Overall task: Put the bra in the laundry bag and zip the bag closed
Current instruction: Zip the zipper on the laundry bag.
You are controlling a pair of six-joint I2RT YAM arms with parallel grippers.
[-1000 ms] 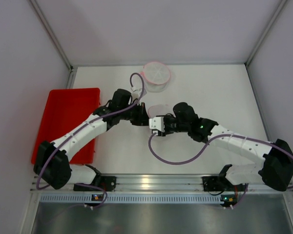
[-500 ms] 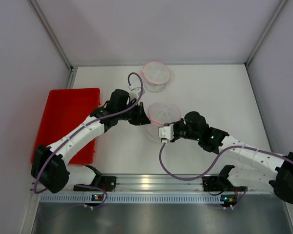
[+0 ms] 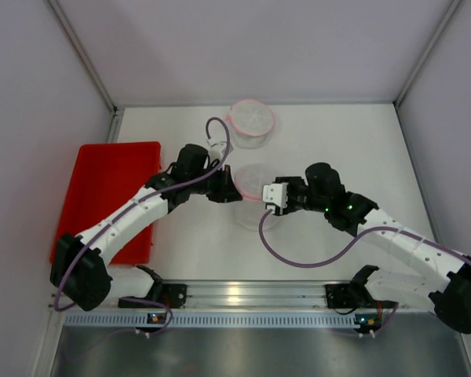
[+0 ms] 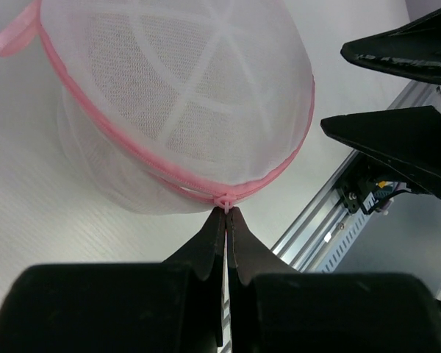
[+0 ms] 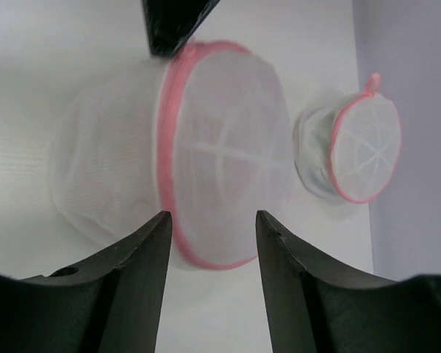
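Although white walls close in the scene, most of the top view is taken up by the white table (image 3: 361, 149), with a red tray (image 3: 102, 188) lying along its left side. From the near edge the left arm (image 3: 133, 212) reaches up across the tray's inner edge towards the middle, and the right arm (image 3: 392, 232) reaches in from the other side, so the two meet near the table's centre, each trailing a purple cable (image 3: 298, 259). Between them sits the laundry bag (image 3: 255, 182), a round white mesh drum with a pink zipper around its lid; it stands on the table, tipped so that the lid faces partly towards the right arm. The mesh hides what is inside, so whether the bra is in it cannot be told, nor how far the zipper is closed. A second bag (image 3: 251, 122) of the same kind, smaller in the pictures, stands well apart near the far edge. The left gripper (image 4: 226, 212) has its two dark fingers pressed tight together, pinching the small pink zipper pull (image 4: 222, 200) at the bag's rim. The right gripper (image 5: 213, 217) stands about half open with nothing between its fingers (image 5: 143, 272), which frame the lid from just beside it without touching. A small pink fabric loop (image 4: 16, 37) sticks out from the lid's edge on the side away from the pull.
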